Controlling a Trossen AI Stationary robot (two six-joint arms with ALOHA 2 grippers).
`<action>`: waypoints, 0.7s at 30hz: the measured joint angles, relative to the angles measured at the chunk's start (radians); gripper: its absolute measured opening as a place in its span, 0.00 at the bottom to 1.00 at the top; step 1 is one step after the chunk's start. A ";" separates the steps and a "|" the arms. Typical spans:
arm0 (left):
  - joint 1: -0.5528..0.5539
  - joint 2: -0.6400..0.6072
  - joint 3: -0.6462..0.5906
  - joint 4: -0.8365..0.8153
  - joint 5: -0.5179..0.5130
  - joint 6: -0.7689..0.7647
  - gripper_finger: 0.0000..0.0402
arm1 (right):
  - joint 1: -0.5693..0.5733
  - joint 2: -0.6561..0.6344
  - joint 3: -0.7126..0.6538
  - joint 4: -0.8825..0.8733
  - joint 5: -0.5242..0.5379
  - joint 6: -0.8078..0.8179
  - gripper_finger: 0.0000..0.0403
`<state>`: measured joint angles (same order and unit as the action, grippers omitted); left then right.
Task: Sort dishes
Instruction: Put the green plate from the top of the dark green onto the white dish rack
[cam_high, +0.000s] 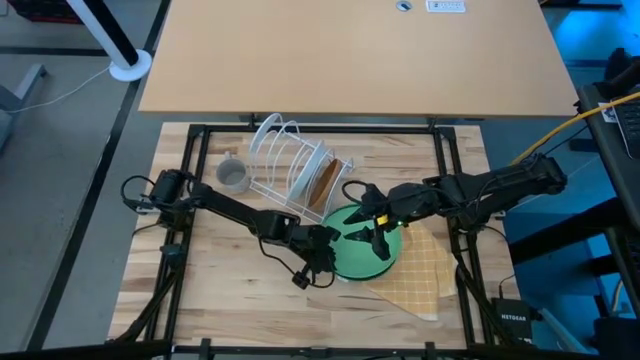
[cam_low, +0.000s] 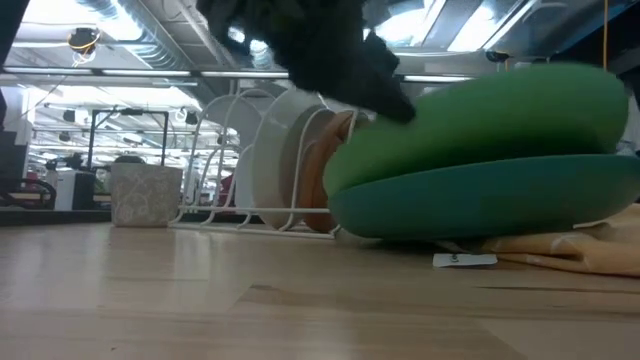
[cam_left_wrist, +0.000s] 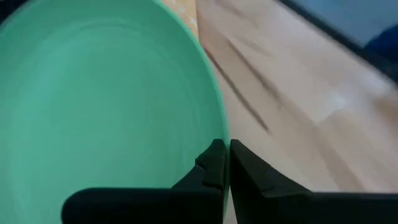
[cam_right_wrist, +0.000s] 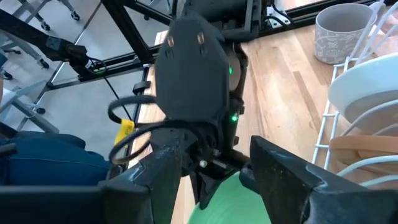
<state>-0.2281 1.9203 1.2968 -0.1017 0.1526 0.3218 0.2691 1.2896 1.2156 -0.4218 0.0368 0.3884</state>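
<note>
A light green plate (cam_high: 362, 250) lies tilted on a teal plate (cam_low: 480, 205), which sits partly on the yellow checked cloth (cam_high: 420, 272). My left gripper (cam_high: 326, 243) is shut on the green plate's left rim. My right gripper (cam_high: 378, 236) is open well above the green plate, and it does not touch it. In the right wrist view its fingers (cam_right_wrist: 283, 174) stand partly apart. The brown plate (cam_high: 325, 185) stands on edge in the white wire rack (cam_high: 290, 160). The grey mug (cam_high: 233, 176) stands left of the rack. My left gripper pinches the green plate's rim (cam_left_wrist: 217, 134) between its two fingers, one over the plate's inner face and one outside it. It comes from the table's left, slanting down. The plate sits tilted, resting on the teal plate below it (cam_low: 440, 165).
A white plate (cam_low: 272, 165) also stands in the rack beside the brown one. Dark frame bars (cam_high: 195, 160) run along the table's edges. Bare wood (cam_high: 230, 290) lies at the near left. A small white tag (cam_low: 465, 260) lies by the cloth.
</note>
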 joint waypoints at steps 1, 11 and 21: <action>0.000 -0.013 0.000 0.000 0.001 -0.015 0.00 | 0.000 0.000 0.000 0.003 0.000 0.000 0.48; 0.000 -0.186 0.001 -0.007 0.005 -0.162 0.00 | 0.000 -0.035 0.000 0.034 0.069 -0.063 0.48; -0.001 -0.382 0.001 -0.101 0.002 -0.267 0.00 | 0.000 -0.151 0.001 0.141 0.186 -0.214 0.48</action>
<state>-0.2287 1.5380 1.2976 -0.2031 0.1544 0.0549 0.2687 1.1383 1.2166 -0.2806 0.2233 0.1743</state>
